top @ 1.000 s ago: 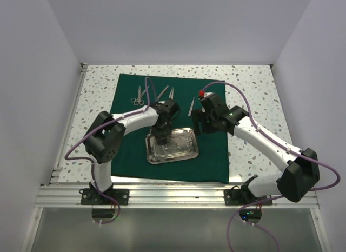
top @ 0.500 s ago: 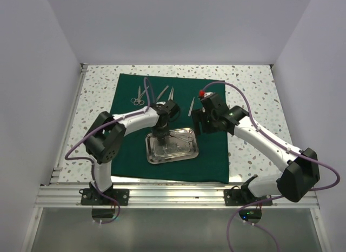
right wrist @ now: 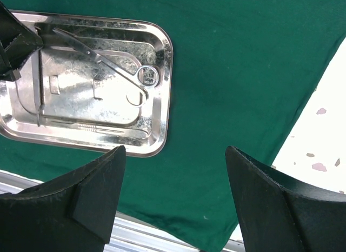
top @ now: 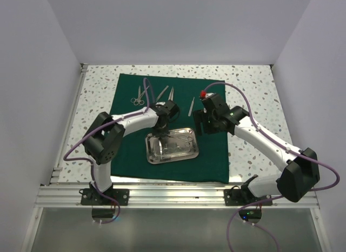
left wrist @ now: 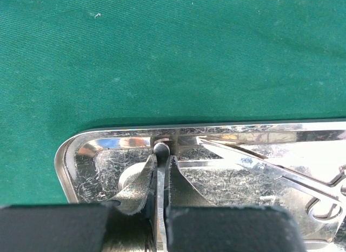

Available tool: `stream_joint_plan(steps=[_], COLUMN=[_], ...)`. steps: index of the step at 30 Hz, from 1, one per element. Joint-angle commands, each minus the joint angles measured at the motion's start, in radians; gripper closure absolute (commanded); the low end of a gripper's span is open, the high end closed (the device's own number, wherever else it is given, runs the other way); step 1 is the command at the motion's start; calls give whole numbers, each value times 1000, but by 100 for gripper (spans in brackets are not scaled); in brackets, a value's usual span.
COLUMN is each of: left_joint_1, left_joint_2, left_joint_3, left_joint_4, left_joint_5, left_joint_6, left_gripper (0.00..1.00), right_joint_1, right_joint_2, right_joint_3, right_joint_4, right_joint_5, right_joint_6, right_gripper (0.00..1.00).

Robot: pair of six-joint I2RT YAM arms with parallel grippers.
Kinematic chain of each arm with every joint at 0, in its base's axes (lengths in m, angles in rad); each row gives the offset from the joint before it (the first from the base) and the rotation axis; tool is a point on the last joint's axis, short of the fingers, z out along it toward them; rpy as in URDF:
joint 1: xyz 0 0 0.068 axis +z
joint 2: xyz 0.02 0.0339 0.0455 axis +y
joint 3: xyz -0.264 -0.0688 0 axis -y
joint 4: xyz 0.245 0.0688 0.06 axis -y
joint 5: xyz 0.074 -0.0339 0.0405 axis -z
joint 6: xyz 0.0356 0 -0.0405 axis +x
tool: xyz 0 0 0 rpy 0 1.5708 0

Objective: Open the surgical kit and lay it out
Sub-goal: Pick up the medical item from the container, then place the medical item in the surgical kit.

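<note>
L gripper (left wrist: pixel 161 161) pinches a slim steel tool (left wrist: pixel 160 209) at tray's (left wrist: pixel 66 157) far-left corner; tool's long axis runs near–far along tray's left end. R gripper (right wrist: pixel 174 173) is spread & empty over cloth (top: pixel 212 154) just right of tray, so L arm is nearer.

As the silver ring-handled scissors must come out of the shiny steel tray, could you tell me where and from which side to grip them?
Probably the slim shank of the silver ring-handled scissors, just ahead of the finger rings, taken from above with jaws across it. They lie flat on the floor of the shiny rectangular steel tray, whose raised rim blocks a sideways approach.
</note>
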Motion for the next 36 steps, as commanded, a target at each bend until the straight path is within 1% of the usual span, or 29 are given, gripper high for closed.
stream_joint_plan(steps=[1,4,8,13,16,18,19,20,22,23,24,25,27,28,31,33,35,36], left_joint_1=[-5,-6,-5,-5,-6,-6,-5,-5,-5,-2,-3,6,14,20,38,52,72,78], left_joint_2=[17,-10,-18,48,101,131,140,150,204,229,279,307,393,420,528,597,631,641], left_joint_3=[35,104,196,323,431,457,469,504,557,625,658,733,816,892,1029,1084,1127,1124], left_joint_4=[-53,-83,-70,-75,-87,-66,-29,-11,28,37,54,83,106,135,198,227,239,256], left_joint_5=[-5,-23,-30,-33,-28,-11,4,22,36,41,44,50,62,62,82,124,150,154], left_joint_6=[34,60,105,152,172,191,200,212,243,255,279,290,313,321,350,350,338,324], left_gripper=[100,100,100,100,100,100,100,100,100,100,100,100,100,100,100,100,96,84], right_joint_1=[-5,-7,-7,-7,-5,-5,-5,-5,-5,-5,-5,-5,-5,-5,-7,-7,-5,-5], right_joint_2=[-17,-34,-46,-65,-81,-92,-97,-106,-115,-128,-134,-144,-167,-174,-200,-224,-244,-262], right_joint_3=[26,36,45,43,45,43,43,42,42,37,31,28,14,11,5,6,8,10], right_joint_4=[-23,-40,-62,-86,-106,-118,-123,-129,-154,-160,-172,-177,-197,-204,-240,-267,-284,-301], right_joint_5=[17,35,51,64,77,84,89,95,103,106,110,112,112,114,129,149,161,170], right_joint_6=[-4,2,8,25,36,45,48,52,66,72,83,88,104,109,126,137,143,149], right_gripper=[22,22,22,22,21,22,21,21,21,22,22,22,22,22,22,21,21,21])
